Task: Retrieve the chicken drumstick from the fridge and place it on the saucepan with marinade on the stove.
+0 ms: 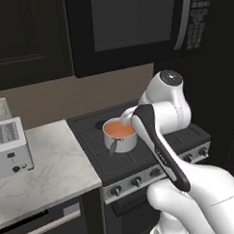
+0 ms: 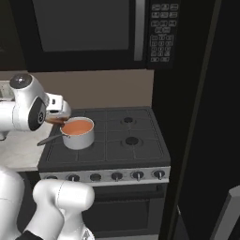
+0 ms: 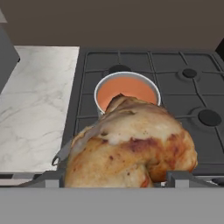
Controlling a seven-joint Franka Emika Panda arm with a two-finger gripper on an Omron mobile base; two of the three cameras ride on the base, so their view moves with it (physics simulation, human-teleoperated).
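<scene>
The gripper (image 3: 116, 177) holds the chicken drumstick (image 3: 131, 146) between widely spread jaws; the meat is lumpy, golden-brown and glossy, and it hangs just short of and above the saucepan with marinade (image 3: 127, 91). The saucepan is a small round steel pot of smooth orange-red liquid with a thin handle, set on the dark grates of the stove (image 3: 175, 74). Release from this position risks the drumstick striking the near rim, tipping the light pot or splashing marinade onto the marble counter (image 3: 35, 100); beyond hangs the microwave (image 2: 93, 28).
</scene>
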